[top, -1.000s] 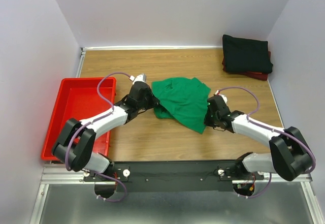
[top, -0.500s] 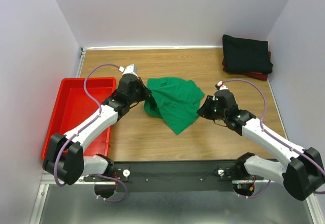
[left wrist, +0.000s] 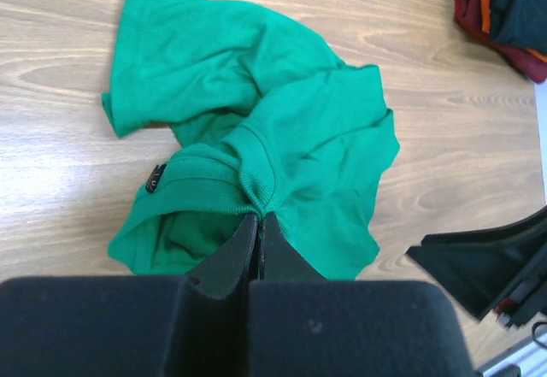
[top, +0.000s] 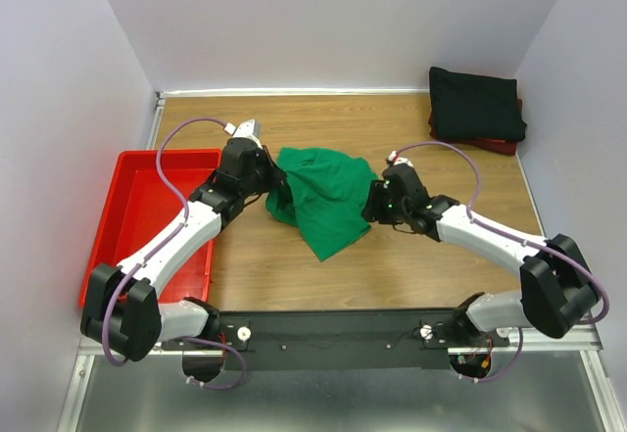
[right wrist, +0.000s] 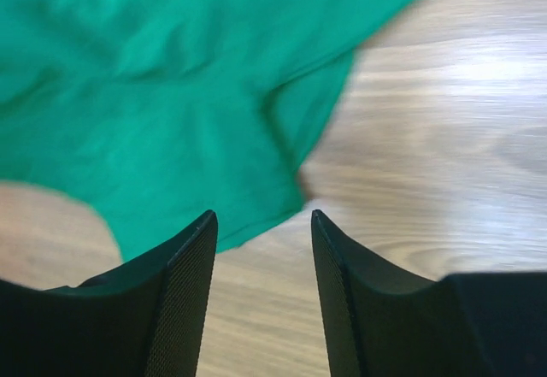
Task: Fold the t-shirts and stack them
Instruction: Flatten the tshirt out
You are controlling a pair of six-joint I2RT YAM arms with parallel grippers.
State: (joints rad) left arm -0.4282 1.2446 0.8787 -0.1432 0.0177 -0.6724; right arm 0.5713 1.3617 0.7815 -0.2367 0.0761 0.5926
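Only an edge of dark red t-shirt [top: 495, 145] showing under black t-shirt [top: 475, 104], far right corner, crumpled green t-shirt [top: 323, 197] mid tabletop [top: 294, 265], tapering toward near edge, left pincer [left wrist: 259, 217] clamped on its collar, right pincer [right wrist: 262, 219] agape, empty

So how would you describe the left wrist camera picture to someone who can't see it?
The left tool, closed, pinches the ribbed collar of a crumpled green t-shirt lying on a wooden table. In the top right corner, the edges of a black t-shirt and a dark red t-shirt show, stacked together.
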